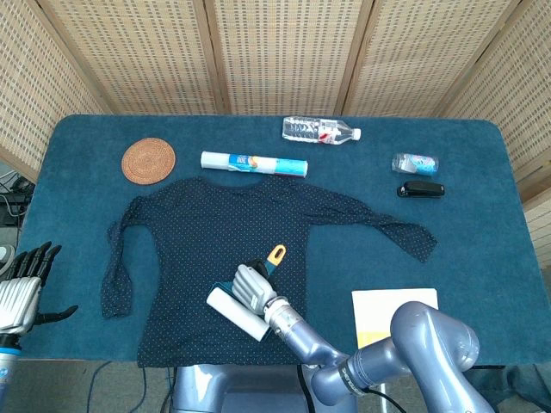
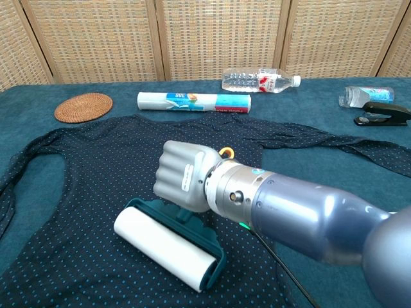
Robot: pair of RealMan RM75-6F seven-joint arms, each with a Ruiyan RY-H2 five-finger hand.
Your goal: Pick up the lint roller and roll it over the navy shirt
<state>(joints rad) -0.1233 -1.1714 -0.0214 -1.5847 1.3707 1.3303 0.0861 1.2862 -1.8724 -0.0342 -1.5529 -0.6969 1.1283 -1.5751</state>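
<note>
The navy dotted shirt [image 1: 215,249] [image 2: 96,192] lies flat in the middle of the blue table. My right hand [image 1: 252,286] [image 2: 182,176] grips the handle of the lint roller [image 1: 235,313] [image 2: 165,248]. Its white roll presses on the shirt's lower body, near the front hem. The roller's orange handle tip [image 1: 275,254] [image 2: 225,152] sticks out behind the hand. My left hand [image 1: 24,288] hangs open off the table's left front corner, holding nothing.
Behind the shirt lie a boxed white roll [image 1: 254,163] [image 2: 192,101], a round woven coaster [image 1: 148,161] [image 2: 83,106] and a water bottle [image 1: 320,131] [image 2: 260,79]. A small bottle [image 1: 415,163] and a black stapler [image 1: 421,189] sit far right. A white and yellow booklet [image 1: 392,310] lies front right.
</note>
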